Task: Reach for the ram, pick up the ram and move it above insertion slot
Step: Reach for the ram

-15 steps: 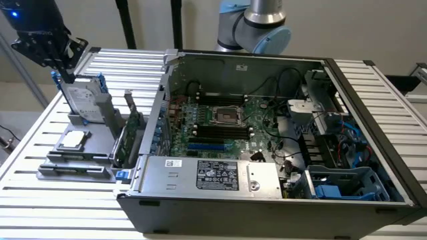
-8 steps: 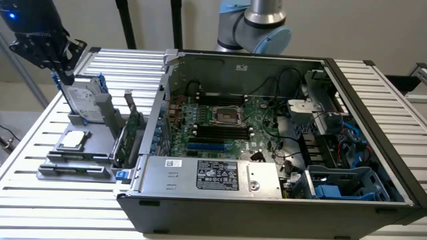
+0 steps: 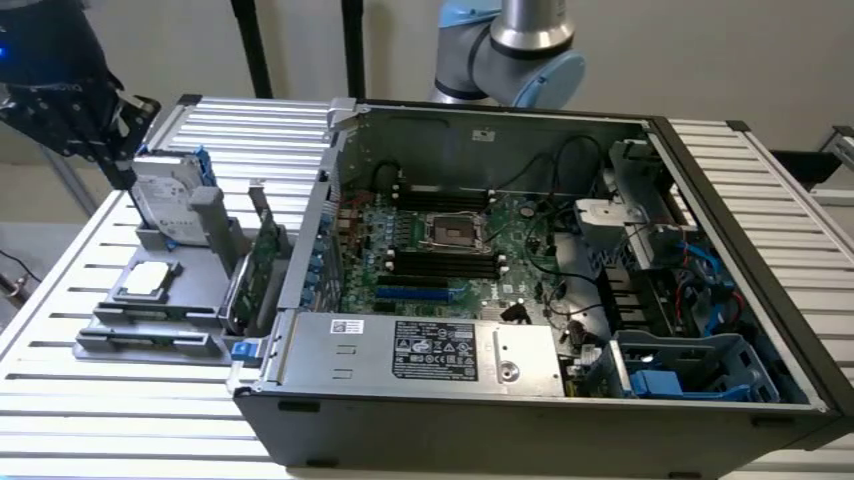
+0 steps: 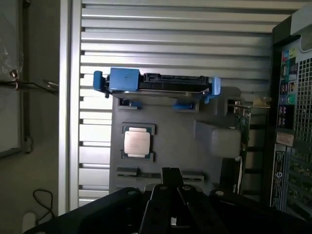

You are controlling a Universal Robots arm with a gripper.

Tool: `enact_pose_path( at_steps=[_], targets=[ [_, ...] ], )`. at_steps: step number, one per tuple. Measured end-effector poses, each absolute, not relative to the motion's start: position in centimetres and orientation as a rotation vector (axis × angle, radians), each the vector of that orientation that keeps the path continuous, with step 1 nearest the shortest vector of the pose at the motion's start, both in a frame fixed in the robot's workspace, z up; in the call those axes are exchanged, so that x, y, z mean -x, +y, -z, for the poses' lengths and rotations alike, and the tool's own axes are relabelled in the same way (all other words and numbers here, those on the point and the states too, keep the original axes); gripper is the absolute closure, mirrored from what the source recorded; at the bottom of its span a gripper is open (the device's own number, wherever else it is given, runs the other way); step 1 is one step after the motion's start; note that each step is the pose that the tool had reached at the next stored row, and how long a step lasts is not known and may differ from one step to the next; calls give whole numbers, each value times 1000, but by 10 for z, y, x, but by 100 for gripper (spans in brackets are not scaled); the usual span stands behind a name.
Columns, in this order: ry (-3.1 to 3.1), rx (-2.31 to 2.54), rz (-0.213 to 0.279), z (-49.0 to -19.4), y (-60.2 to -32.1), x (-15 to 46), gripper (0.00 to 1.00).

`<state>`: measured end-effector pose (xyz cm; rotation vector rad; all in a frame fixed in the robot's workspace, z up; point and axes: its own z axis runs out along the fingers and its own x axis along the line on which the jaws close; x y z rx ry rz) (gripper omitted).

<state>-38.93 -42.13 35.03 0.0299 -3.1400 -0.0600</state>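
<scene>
My gripper (image 3: pixel 74 112) hangs high over the grey holder, at the exterior view's left. In the wrist view the gripper (image 4: pixel 170 172) is shut with nothing in it, looking down on the holder (image 4: pixel 175 146). Green boards (image 3: pixel 254 280) stand on edge along the holder's side next to the case, one seen edge-on in the wrist view (image 4: pixel 242 124). I cannot tell which of them is the ram. Long black slots (image 3: pixel 434 263) lie on the motherboard inside the open case.
The open computer case (image 3: pixel 747 250) takes up the middle and the exterior view's right. On the holder stand a hard drive in a blue caddy (image 3: pixel 171 195) (image 4: pixel 156 84) and a processor chip (image 3: pixel 144 280) (image 4: pixel 137 143). Black poles rise behind the table.
</scene>
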Motion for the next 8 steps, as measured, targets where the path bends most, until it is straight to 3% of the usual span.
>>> enact_pose_path(
  at_steps=[8],
  targets=[
    [-3140, -30, 60, -350, -458, 389, 89]
  ],
)
